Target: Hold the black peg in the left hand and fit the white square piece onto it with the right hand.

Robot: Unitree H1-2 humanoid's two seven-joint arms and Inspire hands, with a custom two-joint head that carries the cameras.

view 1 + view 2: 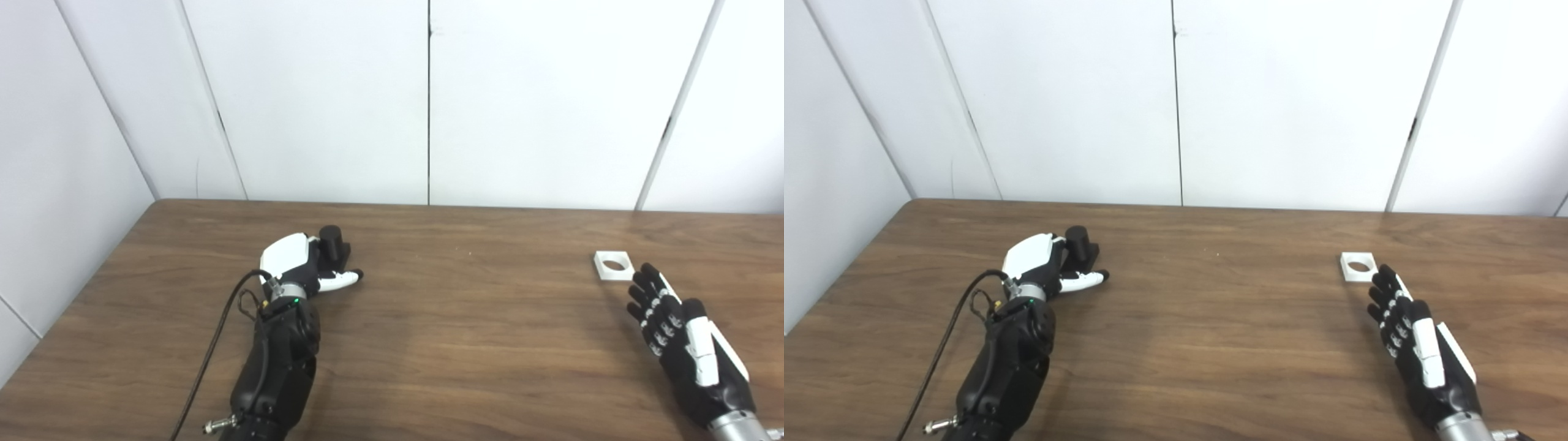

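Note:
The black peg (331, 240) stands upright on the wooden table (441, 318) at the left. My left hand (301, 264) is right against it, fingers curving past its far side. The thumb sticks out to the right, apart from the peg, so the hand is open. The white square piece (614, 266), with a round hole, lies flat at the right. My right hand (677, 327) is open just in front of it. Its fingers are stretched out, with the tips a little short of the piece's near edge.
White wall panels (429, 98) rise behind the table's far edge and along its left side. A black cable (211, 349) runs beside my left forearm. A wide stretch of bare table separates the two hands.

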